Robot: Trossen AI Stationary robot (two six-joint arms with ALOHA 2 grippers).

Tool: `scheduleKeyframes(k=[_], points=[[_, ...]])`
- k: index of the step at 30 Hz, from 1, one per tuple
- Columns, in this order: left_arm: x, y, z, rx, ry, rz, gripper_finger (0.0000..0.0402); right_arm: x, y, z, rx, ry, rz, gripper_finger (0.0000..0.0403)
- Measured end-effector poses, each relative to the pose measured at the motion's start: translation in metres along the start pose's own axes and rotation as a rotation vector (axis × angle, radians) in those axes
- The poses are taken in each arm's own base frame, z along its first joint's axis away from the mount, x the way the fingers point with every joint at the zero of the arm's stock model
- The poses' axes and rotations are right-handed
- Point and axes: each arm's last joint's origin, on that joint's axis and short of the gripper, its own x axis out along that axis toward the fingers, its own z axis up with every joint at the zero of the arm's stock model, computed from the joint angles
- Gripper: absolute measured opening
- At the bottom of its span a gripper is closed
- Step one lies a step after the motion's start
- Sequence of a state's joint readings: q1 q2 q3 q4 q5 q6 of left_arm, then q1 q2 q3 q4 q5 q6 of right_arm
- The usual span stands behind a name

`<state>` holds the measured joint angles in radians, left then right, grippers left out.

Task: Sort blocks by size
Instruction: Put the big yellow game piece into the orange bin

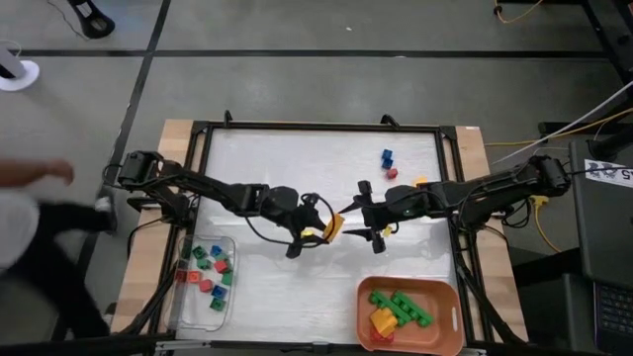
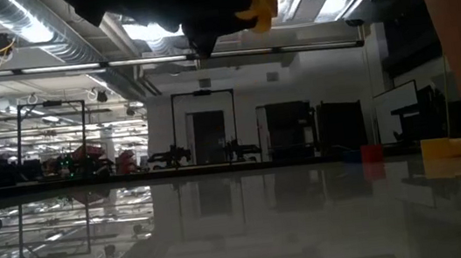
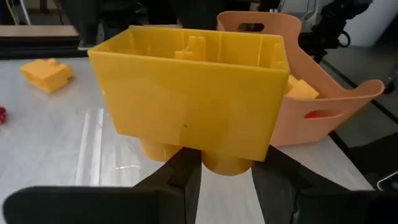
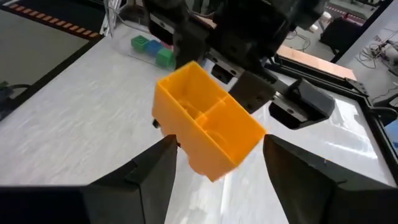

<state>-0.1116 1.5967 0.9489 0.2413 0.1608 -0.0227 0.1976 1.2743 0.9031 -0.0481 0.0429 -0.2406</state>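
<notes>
Yellow brick (image 1: 332,225), long and hollow side up, sits clamped in my left gripper (image 3: 225,169), lifted clear above mid-table, to the left of the orange bin (image 1: 447,293) that holds other long blocks (image 1: 406,308). My fingers (image 3: 176,172) pinch it narrowly from below, near its round studs. My right gripper (image 4: 219,167) hovers just beside the brick with fingers spread wide, holding nothing. The clear tray (image 1: 229,272) of small cubes lies well away from the bin, on the table's opposite side. Risks as I judge them: the hold is low on the brick, so it could tip or slip out. If a handover is intended, letting go before the right fingers close would drop it. Two grippers this close could collide.
</notes>
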Motion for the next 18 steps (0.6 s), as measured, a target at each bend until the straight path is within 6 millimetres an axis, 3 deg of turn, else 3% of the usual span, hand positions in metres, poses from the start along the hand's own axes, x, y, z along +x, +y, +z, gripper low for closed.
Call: scheduleKeyframes(k=[11,18], points=[[0.000,0.000,0.003,-0.083,-0.032,-0.007,0.0109,0.018,0.004,-0.012,-0.027,0.059,0.048,0.0238],[0.000,-0.003,-0.001,-0.151,0.022,-0.048,0.0109,0.014,0.001,-0.009,-0.081,0.065,-0.035,0.0238]])
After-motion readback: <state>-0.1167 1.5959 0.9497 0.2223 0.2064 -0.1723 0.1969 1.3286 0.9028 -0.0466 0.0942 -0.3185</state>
